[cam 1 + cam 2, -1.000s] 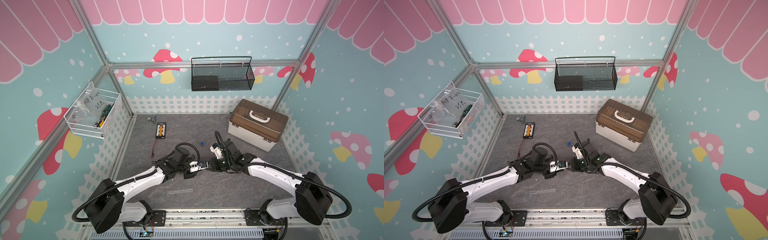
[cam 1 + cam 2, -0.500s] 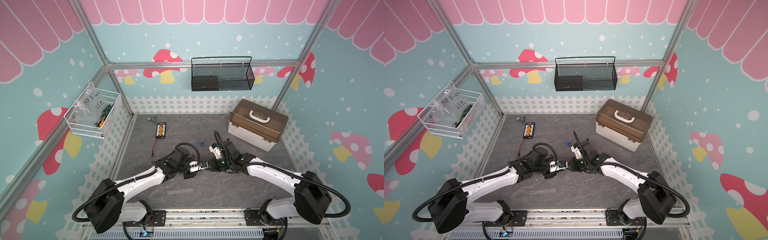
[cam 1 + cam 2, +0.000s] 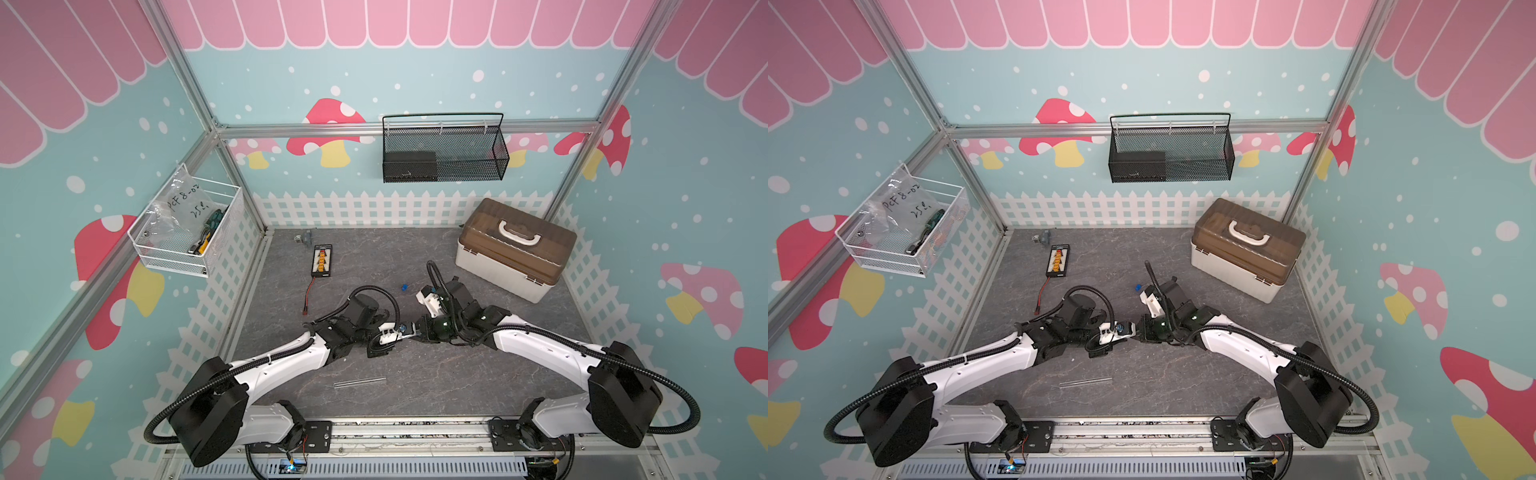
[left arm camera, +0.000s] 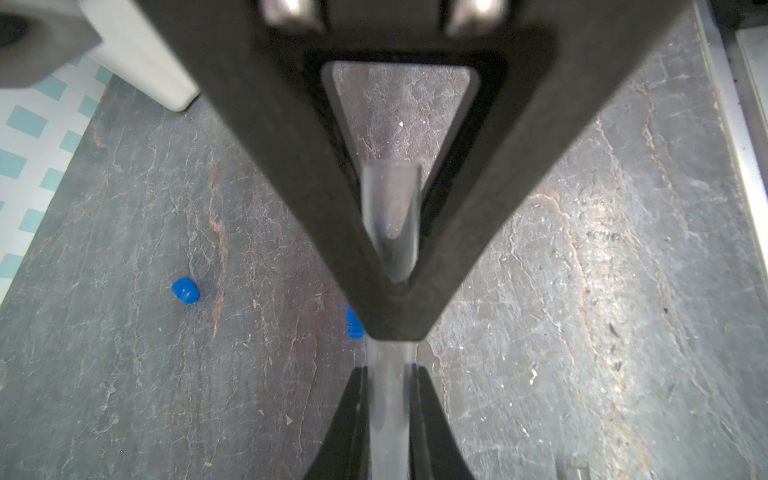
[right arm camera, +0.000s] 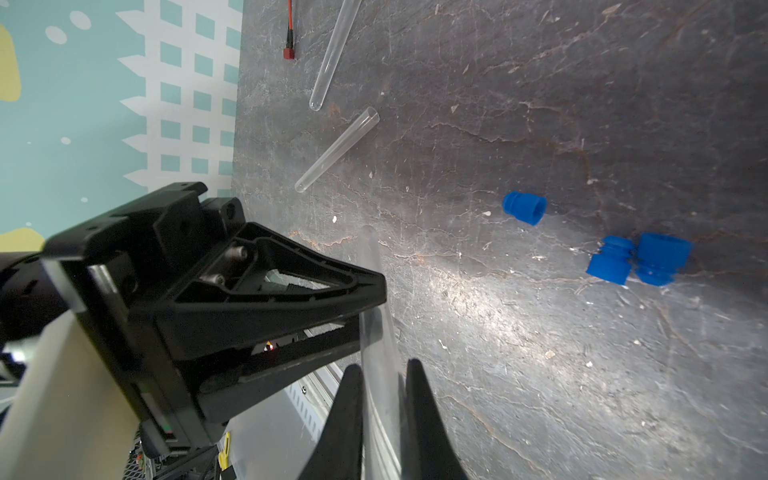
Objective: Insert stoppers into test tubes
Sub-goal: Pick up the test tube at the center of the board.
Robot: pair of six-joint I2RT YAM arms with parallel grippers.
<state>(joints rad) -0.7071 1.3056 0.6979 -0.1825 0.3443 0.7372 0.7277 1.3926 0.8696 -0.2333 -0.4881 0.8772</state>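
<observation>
Clear test tube (image 5: 376, 332), pinched in the left gripper (image 4: 388, 370), is now clamped by the right gripper (image 5: 384, 368) too: likely a handover before stoppering.

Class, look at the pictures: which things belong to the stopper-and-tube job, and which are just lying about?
Belongs to the job:
- held test tube, in the shut jaws of the left gripper and right gripper
- spare test tubes
- blue stoppers

Lying about:
- brown-lidded tool case
- black mesh basket
- white wire basket
- connector board
</observation>
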